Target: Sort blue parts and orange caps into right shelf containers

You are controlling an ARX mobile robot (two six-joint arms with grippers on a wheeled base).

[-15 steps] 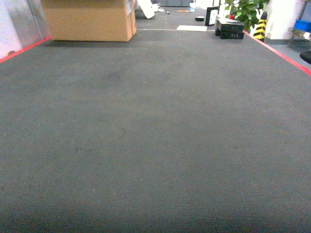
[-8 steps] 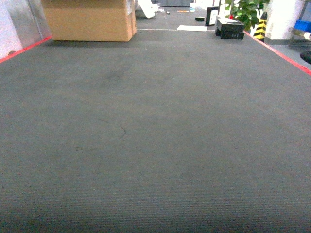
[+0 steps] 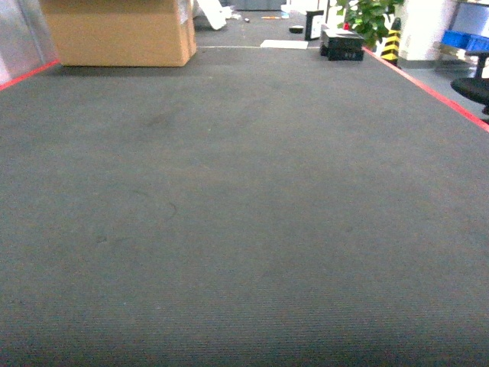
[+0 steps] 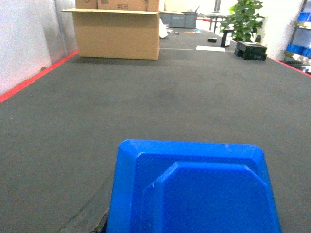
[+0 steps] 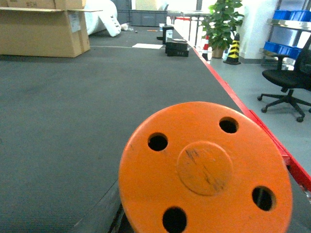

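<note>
A blue part [image 4: 194,194], angular with a raised octagonal face, is filling the bottom of the left wrist view, sitting right up against the camera; the left gripper's fingers are not showing, so whether they are clamping the part cannot be told. In the right wrist view an orange cap [image 5: 204,170], a round disc with four holes and a scuffed centre boss, is likewise crowding the lower frame, and the right gripper's jaws are equally out of sight, their state impossible to read. Beyond both pieces a dark grey carpet [image 3: 244,214] is stretching away, taking up almost the whole head view, with a red strip [image 3: 428,90] running along its right edge and another along its left edge. At the carpet's far left corner a large cardboard box [image 3: 114,32] is standing with its flaps open. Near the far right corner a stack of black cases [image 3: 341,46] is lying beside a potted green plant [image 5: 221,24] and a yellow-and-black striped cone [image 5: 233,50]. Off the right edge a black office chair [image 5: 289,80] is standing on the pale floor, and behind it the right shelf containers [image 5: 283,48], bright blue, are sitting on a metal rack.
</note>
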